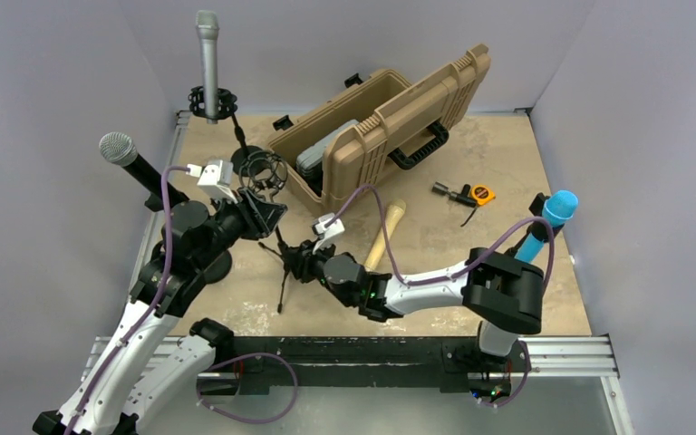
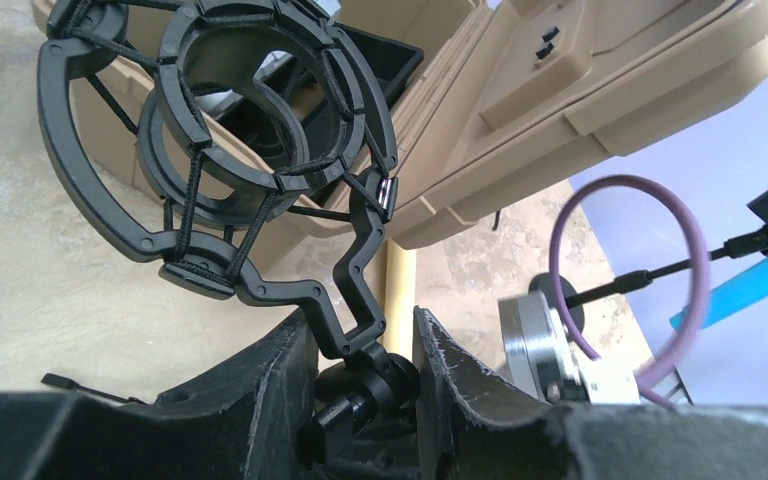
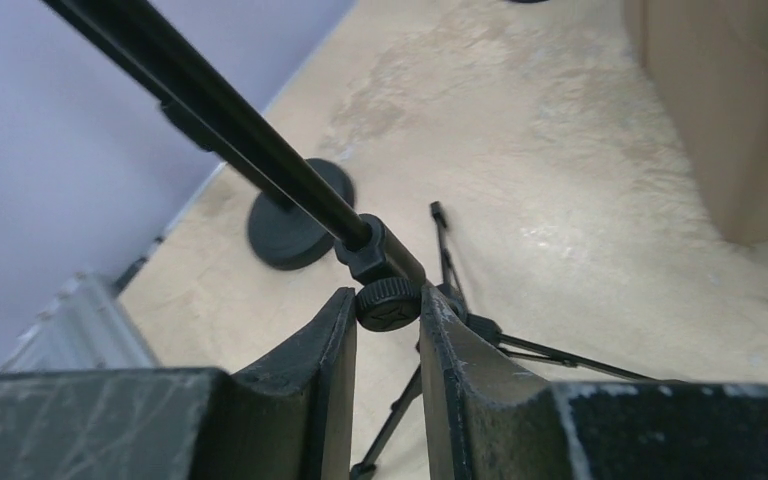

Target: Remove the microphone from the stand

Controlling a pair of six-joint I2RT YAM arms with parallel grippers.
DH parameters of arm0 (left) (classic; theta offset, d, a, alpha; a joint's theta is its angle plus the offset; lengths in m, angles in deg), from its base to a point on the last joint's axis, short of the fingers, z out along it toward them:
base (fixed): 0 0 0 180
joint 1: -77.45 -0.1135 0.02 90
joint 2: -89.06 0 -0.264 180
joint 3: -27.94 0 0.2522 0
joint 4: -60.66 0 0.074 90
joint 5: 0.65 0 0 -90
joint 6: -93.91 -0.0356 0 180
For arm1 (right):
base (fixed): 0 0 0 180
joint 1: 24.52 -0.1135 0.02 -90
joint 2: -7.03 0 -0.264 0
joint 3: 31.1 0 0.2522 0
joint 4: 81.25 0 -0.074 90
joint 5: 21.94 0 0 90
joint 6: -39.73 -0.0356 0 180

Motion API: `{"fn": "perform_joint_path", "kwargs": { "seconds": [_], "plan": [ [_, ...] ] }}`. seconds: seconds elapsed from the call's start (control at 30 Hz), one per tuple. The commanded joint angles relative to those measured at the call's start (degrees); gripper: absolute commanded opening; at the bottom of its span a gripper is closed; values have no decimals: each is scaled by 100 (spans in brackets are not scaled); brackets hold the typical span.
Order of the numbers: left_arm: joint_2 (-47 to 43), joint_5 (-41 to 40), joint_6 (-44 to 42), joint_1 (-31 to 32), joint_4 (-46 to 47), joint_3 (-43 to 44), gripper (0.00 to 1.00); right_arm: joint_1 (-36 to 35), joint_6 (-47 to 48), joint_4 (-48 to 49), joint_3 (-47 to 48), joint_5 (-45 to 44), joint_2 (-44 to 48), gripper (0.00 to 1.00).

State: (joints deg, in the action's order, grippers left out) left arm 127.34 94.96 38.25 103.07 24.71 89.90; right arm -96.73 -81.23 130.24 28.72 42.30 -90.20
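Note:
A black tripod stand (image 1: pixel 283 272) stands mid-table and carries an empty black shock mount (image 1: pixel 263 172). A tan microphone (image 1: pixel 385 234) lies flat on the table to its right, free of both grippers. My left gripper (image 1: pixel 267 216) is shut on the mount's swivel joint (image 2: pixel 380 370), below the empty ring (image 2: pixel 240 150). The tan microphone (image 2: pixel 400 285) shows just beyond the jaws. My right gripper (image 1: pixel 301 261) is shut on the stand's ribbed knob (image 3: pixel 388 303), where the black pole (image 3: pixel 230 130) meets the tripod legs (image 3: pixel 550 352).
An open tan hard case (image 1: pixel 390 127) stands behind the stand. A silver microphone (image 1: pixel 207 54) stands at the back left, a black one (image 1: pixel 131 159) at the left and a blue one (image 1: pixel 548 222) at the right. A tape measure (image 1: pixel 482 194) lies beside a small black tool (image 1: pixel 458 193).

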Motion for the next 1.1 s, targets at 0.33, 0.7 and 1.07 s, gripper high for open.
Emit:
{"fn": "perform_joint_path", "kwargs": {
  "seconds": [0.33, 0.7, 1.07],
  "plan": [
    [-57, 171, 122, 48, -485, -103, 21, -1024, 3484, 114, 920, -4049, -948, 2],
    [-146, 354, 80, 48, -430, -175, 48, -913, 2537, 687, 37, -2221, 392, 56],
    [-204, 547, -561, 39, -1362, 720, 85, -310, 1321, 883, -1352, -655, 2364, 61]
  ]
}}
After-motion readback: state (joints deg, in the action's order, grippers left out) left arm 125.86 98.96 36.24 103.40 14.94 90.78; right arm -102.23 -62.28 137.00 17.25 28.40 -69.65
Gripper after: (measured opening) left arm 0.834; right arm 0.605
